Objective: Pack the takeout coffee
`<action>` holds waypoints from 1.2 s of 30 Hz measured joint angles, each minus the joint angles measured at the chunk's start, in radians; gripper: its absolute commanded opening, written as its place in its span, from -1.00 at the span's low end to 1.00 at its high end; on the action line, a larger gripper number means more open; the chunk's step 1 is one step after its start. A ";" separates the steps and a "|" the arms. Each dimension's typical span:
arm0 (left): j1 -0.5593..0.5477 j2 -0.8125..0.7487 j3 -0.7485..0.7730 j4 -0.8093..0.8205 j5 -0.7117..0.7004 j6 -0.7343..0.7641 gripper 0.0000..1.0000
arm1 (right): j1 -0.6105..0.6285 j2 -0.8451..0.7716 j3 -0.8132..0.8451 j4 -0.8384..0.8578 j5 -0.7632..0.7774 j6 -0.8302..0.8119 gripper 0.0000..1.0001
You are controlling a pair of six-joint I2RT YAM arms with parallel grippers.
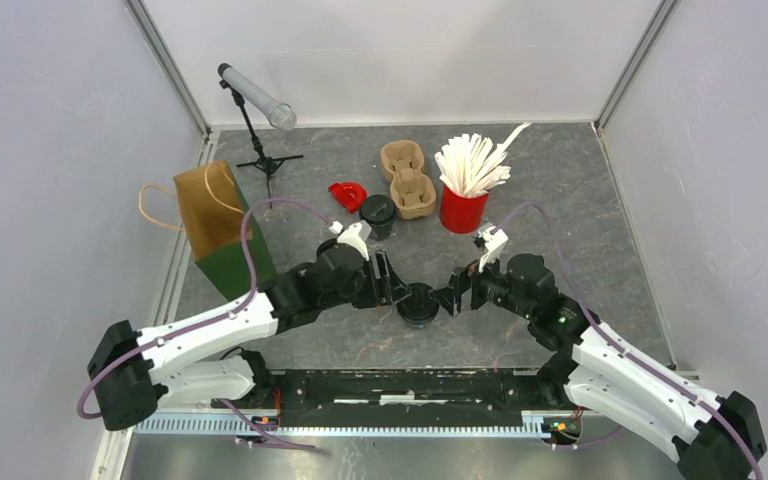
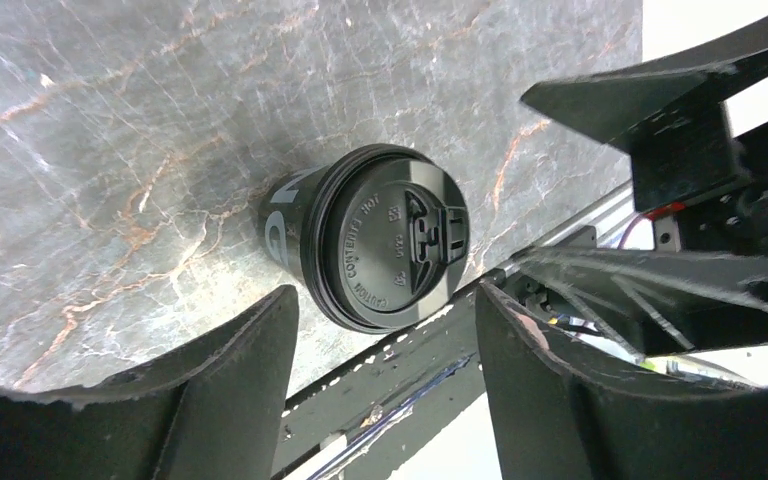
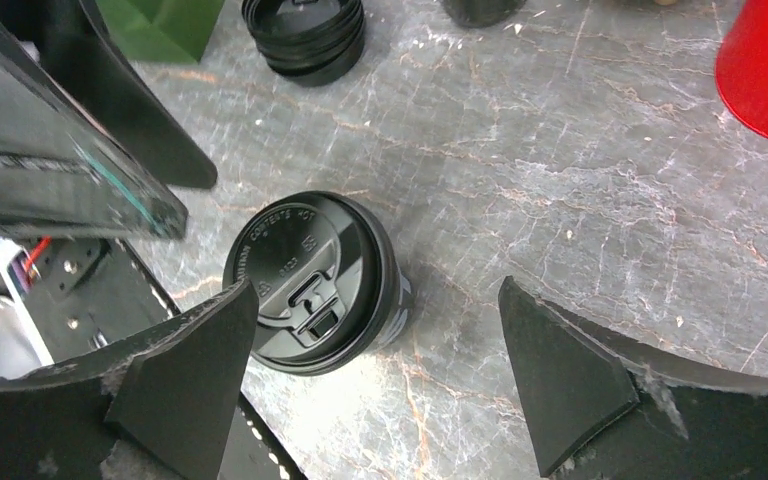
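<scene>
A black takeout coffee cup with a black lid (image 1: 419, 303) stands on the grey marbled table between my two grippers. My left gripper (image 1: 388, 278) is open just left of it; in the left wrist view the cup (image 2: 385, 240) sits just ahead of the spread jaws (image 2: 385, 312). My right gripper (image 1: 456, 291) is open just right of it; in the right wrist view the cup (image 3: 315, 280) stands by the left fingertip (image 3: 200, 350) of the gripper (image 3: 378, 300). Neither gripper touches it. A brown and green paper bag (image 1: 222, 225) stands at the left.
A cardboard cup carrier (image 1: 407, 178), a second black cup (image 1: 378, 213) and a red lid (image 1: 347, 194) lie at the back. A red cup of white stirrers (image 1: 463, 208) stands back right. A stack of black lids (image 3: 305, 35) shows in the right wrist view. A microphone stand (image 1: 260, 110) stands back left.
</scene>
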 measured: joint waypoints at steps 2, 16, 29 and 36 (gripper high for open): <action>0.000 -0.030 0.021 -0.040 -0.018 0.031 0.59 | 0.025 0.021 0.033 -0.038 0.005 -0.035 0.96; 0.000 -0.282 0.342 -0.313 -0.085 0.369 1.00 | 0.299 0.273 0.258 -0.209 0.198 -0.161 0.96; 0.000 -0.403 0.332 -0.386 -0.142 0.441 1.00 | 0.327 0.377 0.293 -0.218 0.255 -0.224 0.96; 0.000 -0.435 0.312 -0.390 -0.164 0.441 1.00 | 0.339 0.397 0.303 -0.216 0.254 -0.234 0.96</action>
